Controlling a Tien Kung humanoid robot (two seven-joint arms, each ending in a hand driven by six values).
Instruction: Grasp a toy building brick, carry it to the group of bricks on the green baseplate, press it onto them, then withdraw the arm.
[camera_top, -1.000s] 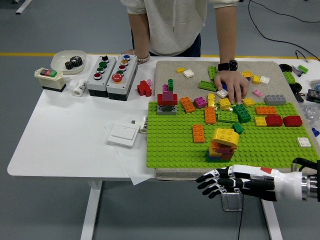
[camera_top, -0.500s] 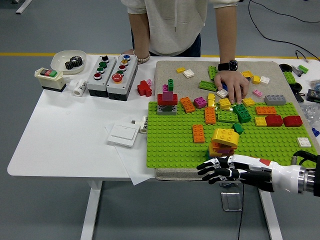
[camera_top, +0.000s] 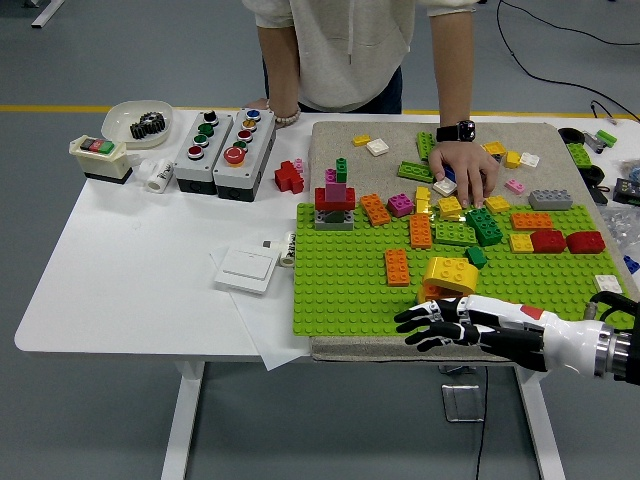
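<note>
In the head view, the right hand reached in from the lower right and hovered over the near edge of the green baseplate, its black-and-white fingers spread and relaxed, holding nothing. Just behind the hand stood the stack of bricks, topped by a yellow brick, with its lower layers hidden by the hand; whether the fingers touched the stack could not be told. An orange brick lay just left of the stack on the baseplate, and a small green brick sat just behind it.

Further back, a person's hand, with a black watch at the wrist, rested among loose bricks at the baseplate's far edge, fingertips down on them. A red, pink and green tower stood at the baseplate's far left corner. The baseplate lay on a beige mat on the white table.

On the table's left were a white wall switch, two grey button boxes and a white dish holding a dark gear.
</note>
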